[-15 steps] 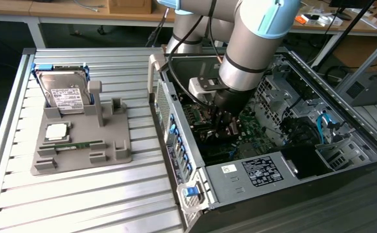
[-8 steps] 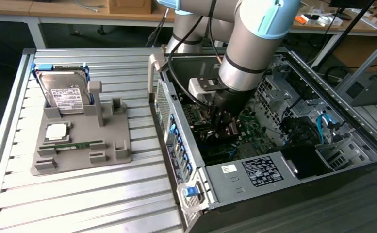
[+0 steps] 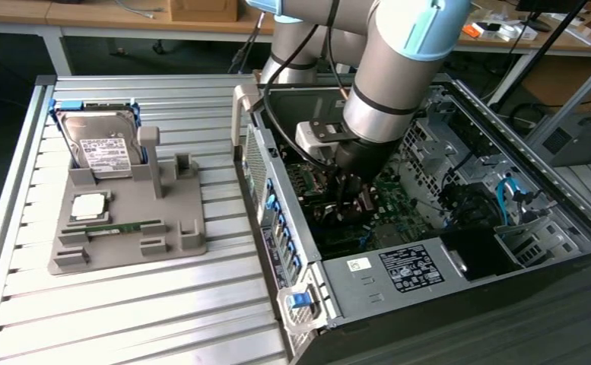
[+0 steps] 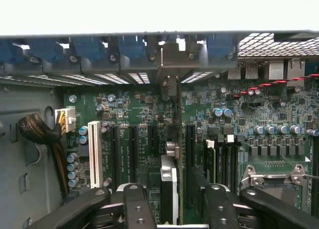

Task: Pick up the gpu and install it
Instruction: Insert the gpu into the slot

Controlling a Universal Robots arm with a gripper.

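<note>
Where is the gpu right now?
The gpu stands on edge in a motherboard slot inside the open computer case, between the gripper's fingers, on the exterior view's right.

The computer case [image 3: 538,228] was matt dark metal with perforated panels. The gpu [image 4: 169,179] showed a dull silver metal bracket. The slatted table [image 3: 122,304] looked like smooth brushed aluminium.

Lab: slatted aluminium bench [image 3: 122,304], cluttered desks [image 3: 122,11], open PC case [image 3: 538,175].
</note>
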